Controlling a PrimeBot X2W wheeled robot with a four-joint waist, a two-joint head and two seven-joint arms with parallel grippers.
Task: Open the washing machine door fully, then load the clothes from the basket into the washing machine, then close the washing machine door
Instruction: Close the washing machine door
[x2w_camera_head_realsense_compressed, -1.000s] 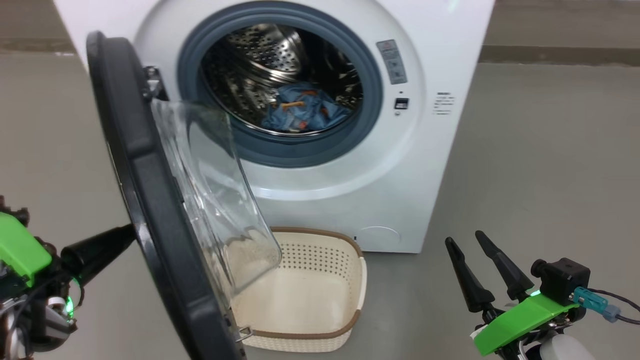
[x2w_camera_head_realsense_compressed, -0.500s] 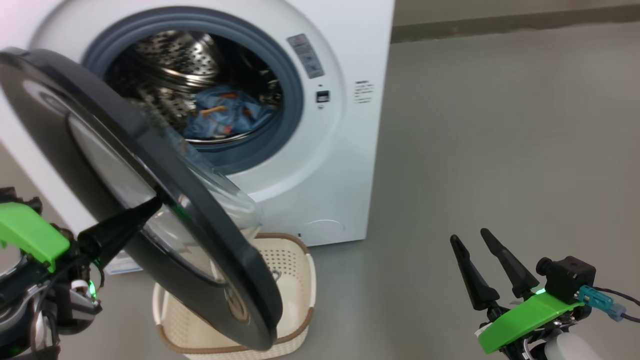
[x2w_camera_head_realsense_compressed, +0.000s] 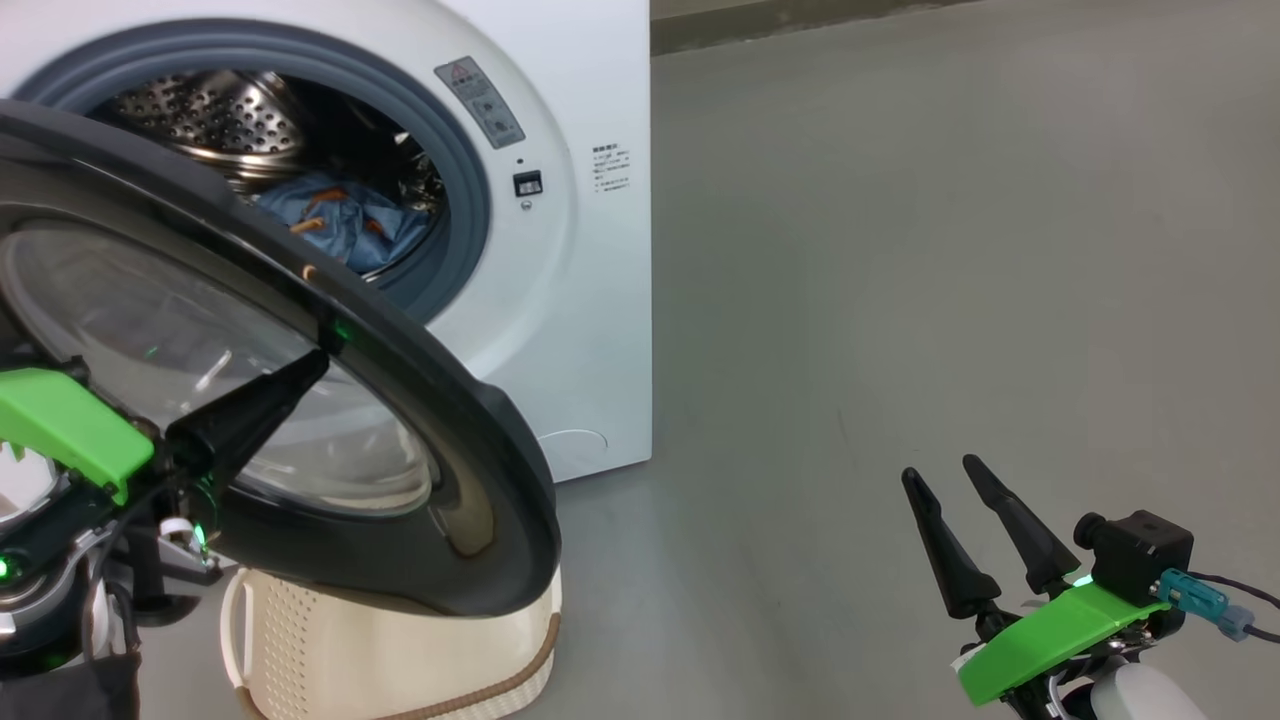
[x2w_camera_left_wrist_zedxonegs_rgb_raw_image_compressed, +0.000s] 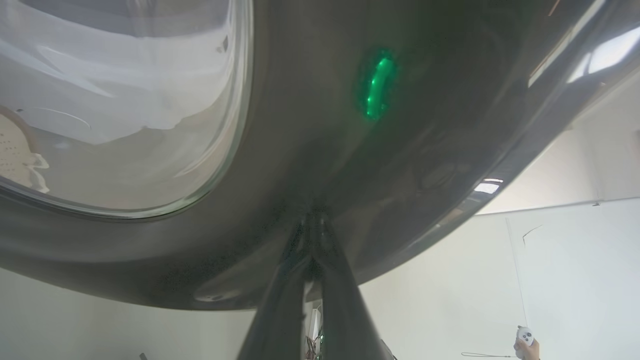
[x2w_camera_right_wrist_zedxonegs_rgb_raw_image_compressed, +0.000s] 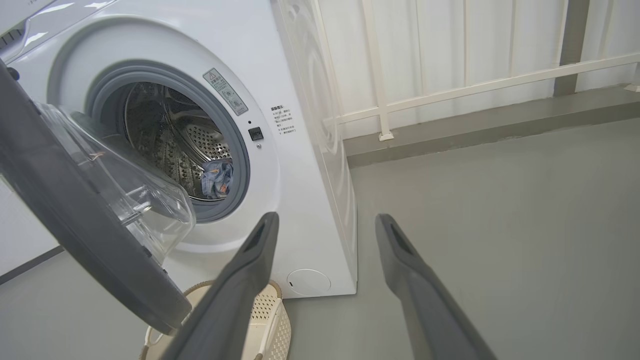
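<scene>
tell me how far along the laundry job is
Done: the clothes lie inside the washing machine, so loading looks finished, though the basket is mostly hidden behind the washing machine door. In hand: the shut left claw presses its tips against that door, which stands partly swung. Left: getting the door fully closed. The right claw hangs open, holding nothing.

L wrist cam: I see my left gripper (x2w_camera_left_wrist_zedxonegs_rgb_raw_image_compressed: 312, 227) w/ fingers pressed together, tips against the glossy black rim of the washing machine door (x2w_camera_left_wrist_zedxonegs_rgb_raw_image_compressed: 320, 125). Green glow (x2w_camera_left_wrist_zedxonegs_rgb_raw_image_compressed: 377, 85) reflected on rim above tips. Glass bowl (x2w_camera_left_wrist_zedxonegs_rgb_raw_image_compressed: 125, 100) upper left, bit of basket (x2w_camera_left_wrist_zedxonegs_rgb_raw_image_compressed: 12, 155) thru it. White wall (x2w_camera_left_wrist_zedxonegs_rgb_raw_image_compressed: 550, 270) behind. Bottom right: a hand (x2w_camera_left_wrist_zedxonegs_rgb_raw_image_compressed: 529, 351) w/ white controller (x2w_camera_left_wrist_zedxonegs_rgb_raw_image_compressed: 524, 334).
</scene>
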